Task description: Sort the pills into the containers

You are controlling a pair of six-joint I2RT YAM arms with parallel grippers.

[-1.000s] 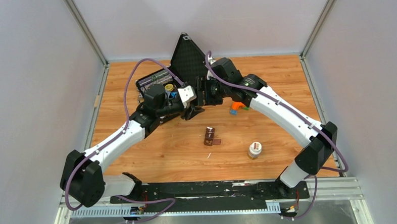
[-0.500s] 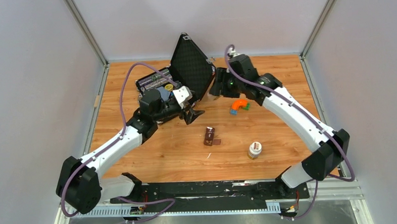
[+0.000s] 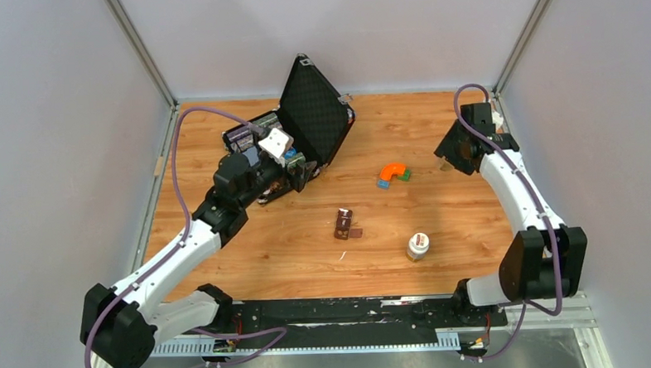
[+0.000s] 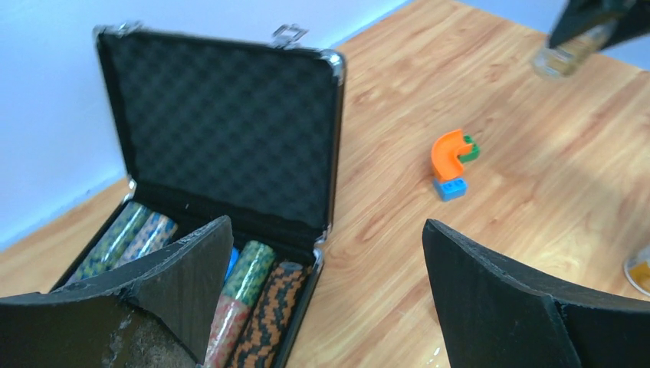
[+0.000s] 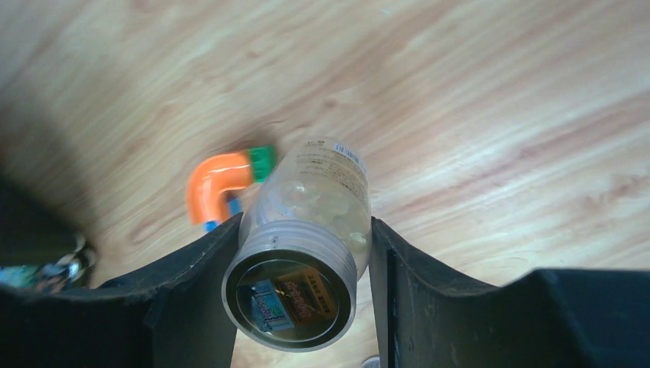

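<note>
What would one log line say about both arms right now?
left gripper open, by open black case | right gripper shut on clear bottle, far right | containers mid-table, no gripper near

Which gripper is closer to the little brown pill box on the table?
Left. The left gripper is open at the black case, a little beyond the pill box and to its left; the right gripper, holding a clear bottle, is far off to its right.

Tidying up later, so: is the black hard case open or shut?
Open. The black hard case has its foam-lined lid standing up, coloured chip rows visible inside.
</note>
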